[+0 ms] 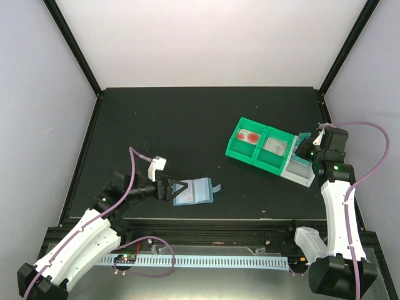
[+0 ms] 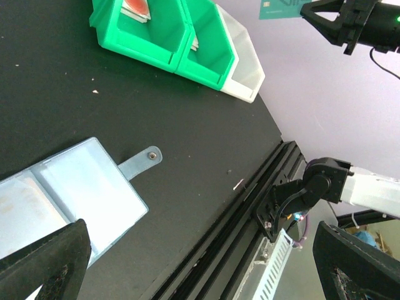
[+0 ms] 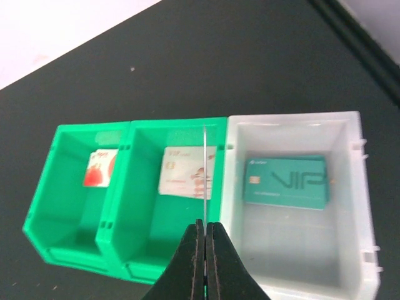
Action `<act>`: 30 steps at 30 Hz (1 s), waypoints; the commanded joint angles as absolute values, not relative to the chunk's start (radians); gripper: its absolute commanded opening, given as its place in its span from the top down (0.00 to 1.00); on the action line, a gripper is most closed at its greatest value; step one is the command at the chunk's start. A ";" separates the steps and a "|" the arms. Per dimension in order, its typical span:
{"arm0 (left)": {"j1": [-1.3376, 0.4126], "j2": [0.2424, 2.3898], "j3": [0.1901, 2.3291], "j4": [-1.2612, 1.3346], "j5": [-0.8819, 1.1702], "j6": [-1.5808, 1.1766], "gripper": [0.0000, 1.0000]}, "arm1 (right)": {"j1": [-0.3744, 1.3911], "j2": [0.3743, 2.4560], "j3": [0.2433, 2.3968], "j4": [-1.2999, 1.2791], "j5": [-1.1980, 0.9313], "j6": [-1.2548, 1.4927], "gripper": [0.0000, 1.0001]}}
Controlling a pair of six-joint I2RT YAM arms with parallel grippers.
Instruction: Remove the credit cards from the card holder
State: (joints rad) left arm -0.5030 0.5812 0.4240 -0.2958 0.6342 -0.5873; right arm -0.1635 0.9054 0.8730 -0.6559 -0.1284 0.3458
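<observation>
The light blue card holder (image 1: 195, 192) lies open and flat on the black table, its snap tab (image 2: 142, 161) pointing right. My left gripper (image 1: 170, 187) stands open at the holder's (image 2: 81, 194) left end, holding nothing. My right gripper (image 3: 204, 226) is shut on a thin credit card (image 3: 204, 169), seen edge-on, above the wall between the middle green bin and the clear bin. From the left wrist view that card (image 2: 281, 9) looks teal. Other cards lie in the bins: a red-marked one (image 3: 100, 167), a whitish-pink one (image 3: 181, 172) and a teal one (image 3: 285, 182).
Two green bins (image 1: 259, 149) and a clear bin (image 1: 300, 170) stand in a row at the table's right. The table's front rail (image 2: 250, 206) runs just below the holder. Side frame posts (image 1: 72, 47) border the table.
</observation>
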 commanded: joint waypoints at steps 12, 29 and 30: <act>-0.499 0.606 0.451 -0.294 0.664 -0.589 0.01 | -0.249 1.092 0.843 -0.569 -0.110 0.306 0.99; -0.498 0.615 0.447 -0.302 0.637 -0.597 0.01 | -0.299 1.287 0.824 -0.432 -0.276 0.277 0.98; -0.499 0.617 0.448 -0.302 0.637 -0.598 0.01 | -0.299 1.295 0.822 -0.426 -0.282 0.277 0.98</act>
